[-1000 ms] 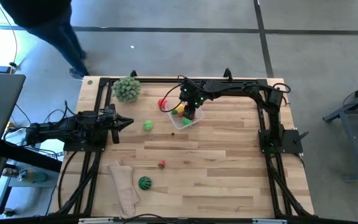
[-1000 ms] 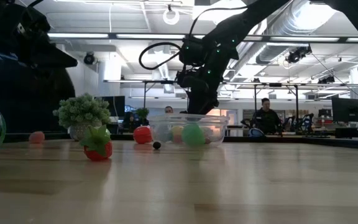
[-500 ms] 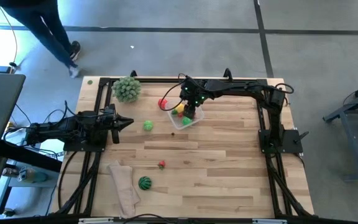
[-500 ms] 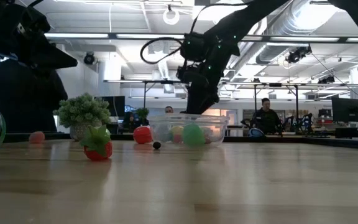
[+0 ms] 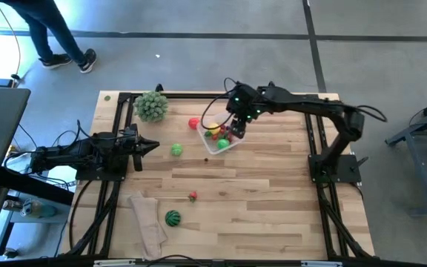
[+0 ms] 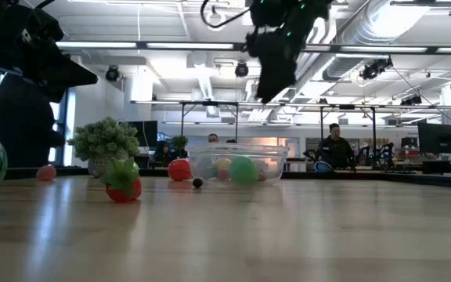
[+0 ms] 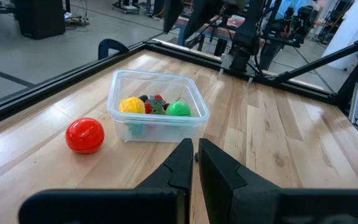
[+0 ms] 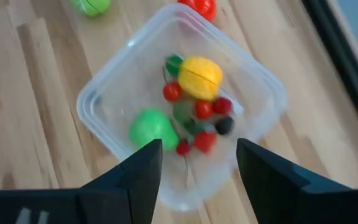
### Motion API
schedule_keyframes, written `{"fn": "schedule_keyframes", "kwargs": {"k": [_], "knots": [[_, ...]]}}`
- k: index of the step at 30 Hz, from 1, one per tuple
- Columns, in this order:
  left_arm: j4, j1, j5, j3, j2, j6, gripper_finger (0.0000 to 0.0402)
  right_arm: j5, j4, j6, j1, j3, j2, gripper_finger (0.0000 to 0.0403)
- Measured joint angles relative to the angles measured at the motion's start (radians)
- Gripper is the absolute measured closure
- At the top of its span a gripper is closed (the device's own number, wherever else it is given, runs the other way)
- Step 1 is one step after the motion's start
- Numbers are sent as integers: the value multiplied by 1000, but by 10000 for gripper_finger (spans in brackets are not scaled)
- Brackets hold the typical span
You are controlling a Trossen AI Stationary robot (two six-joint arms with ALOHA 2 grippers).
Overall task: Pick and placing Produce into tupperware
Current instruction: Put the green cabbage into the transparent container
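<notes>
The clear tupperware [image 5: 221,141] sits toward the table's far side and holds a yellow fruit [image 8: 199,76], a green fruit [image 8: 152,127], small red cherries and a dark berry. My right gripper [image 8: 197,158] hovers open above it, holding nothing, and shows high over the tupperware [image 6: 237,163] in the low view. Loose produce rests on the wood: a red ball [image 5: 193,123], a green fruit [image 5: 176,150], a strawberry [image 5: 192,196], a striped watermelon ball [image 5: 172,218] and a tiny dark berry [image 6: 197,183]. My left gripper [image 7: 195,157] waits shut at the table's left, pointing at the tupperware.
A pale-green leafy ball [image 5: 151,105] stands at the far left corner. A beige cloth [image 5: 147,222] lies near the near left edge beside the watermelon ball. A black frame rims the table. A person's legs [image 5: 47,30] show on the floor beyond the far left corner.
My right gripper has risen out of the tupperware, from just inside its rim to well above it, and has shifted slightly toward the table's right. The produce in the tupperware stays put. The person beyond the table has walked farther left.
</notes>
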Motion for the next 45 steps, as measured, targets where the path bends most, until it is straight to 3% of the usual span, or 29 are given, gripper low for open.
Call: {"fn": "schedule_keyframes", "kwargs": {"k": [11,16,26,33,40,45], "knots": [[0,0,0,0,0,0,385,189,-224,105,103,-12,-215,204],[0,0,0,0,0,0,385,212,-200,159,171,-132,-345,204],[0,0,0,0,0,0,385,145,120,366,320,-625,-668,204],[0,0,0,0,0,0,385,86,529,424,454,-928,-740,204],[0,0,0,0,0,0,385,211,591,544,540,-1079,-738,204],[0,0,0,0,0,0,385,295,603,520,563,-1097,-738,204]]}}
